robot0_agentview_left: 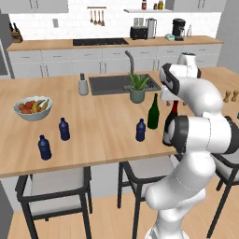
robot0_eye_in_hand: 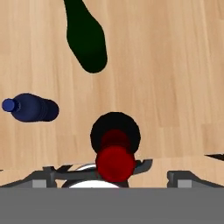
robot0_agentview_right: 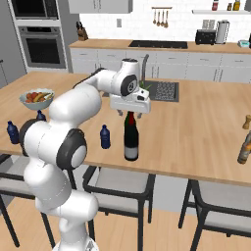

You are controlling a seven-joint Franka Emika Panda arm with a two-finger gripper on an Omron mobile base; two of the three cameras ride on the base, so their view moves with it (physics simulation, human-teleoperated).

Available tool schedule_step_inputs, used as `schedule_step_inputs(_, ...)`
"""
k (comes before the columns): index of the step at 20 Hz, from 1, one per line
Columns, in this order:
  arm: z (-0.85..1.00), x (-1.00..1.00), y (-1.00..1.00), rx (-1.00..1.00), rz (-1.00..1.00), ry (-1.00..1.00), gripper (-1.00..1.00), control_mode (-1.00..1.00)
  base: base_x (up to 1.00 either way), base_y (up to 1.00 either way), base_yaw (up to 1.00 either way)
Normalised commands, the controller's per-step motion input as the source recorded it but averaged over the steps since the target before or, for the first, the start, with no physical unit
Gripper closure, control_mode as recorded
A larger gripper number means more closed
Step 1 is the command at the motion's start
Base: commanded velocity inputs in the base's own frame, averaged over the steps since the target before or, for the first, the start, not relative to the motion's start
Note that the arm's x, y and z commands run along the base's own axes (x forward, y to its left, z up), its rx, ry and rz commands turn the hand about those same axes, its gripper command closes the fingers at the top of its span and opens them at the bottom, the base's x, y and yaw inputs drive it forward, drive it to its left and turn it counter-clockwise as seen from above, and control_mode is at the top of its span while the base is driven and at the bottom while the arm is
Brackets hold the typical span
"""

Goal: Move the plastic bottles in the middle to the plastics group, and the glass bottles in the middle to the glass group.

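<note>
My gripper [robot0_agentview_right: 130,113] hangs open just above the near-black glass bottle [robot0_agentview_right: 130,139], its fingers either side of the reddish top [robot0_eye_in_hand: 114,162]. The dark green glass bottle [robot0_agentview_left: 153,112] stands just beyond it, also seen in the hand view [robot0_eye_in_hand: 87,39]. A small dark-blue plastic bottle [robot0_agentview_left: 140,130] stands left of these two [robot0_agentview_right: 104,137] [robot0_eye_in_hand: 30,108]. The plastics group, two blue bottles [robot0_agentview_left: 64,129] [robot0_agentview_left: 44,147], is at the counter's left end. One dark bottle of the glass group [robot0_agentview_right: 244,147] shows at the right edge.
A fruit bowl [robot0_agentview_left: 32,108] sits behind the left blue bottles. A grey soap dispenser [robot0_agentview_left: 83,85], the sink [robot0_agentview_left: 112,83] and a potted plant [robot0_agentview_left: 137,88] lie further back. Wooden shakers [robot0_agentview_left: 231,96] stand far right. Stools [robot0_agentview_left: 53,189] line the counter's near edge.
</note>
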Motion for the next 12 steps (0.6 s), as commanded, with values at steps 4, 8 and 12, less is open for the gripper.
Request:
schedule_step_inputs(4,-0.06,0.09,-0.05,0.0,0.0,0.01,-1.0,-1.0,0.0,0.0,0.0)
schedule_step_inputs(8,0.0,0.08,0.0,0.0,0.0,0.03,-1.0,-1.0,0.0,0.0,0.0)
schedule_step_inputs(12,-0.02,0.14,0.0,0.0,0.0,0.02,-1.0,-1.0,0.0,0.0,0.0)
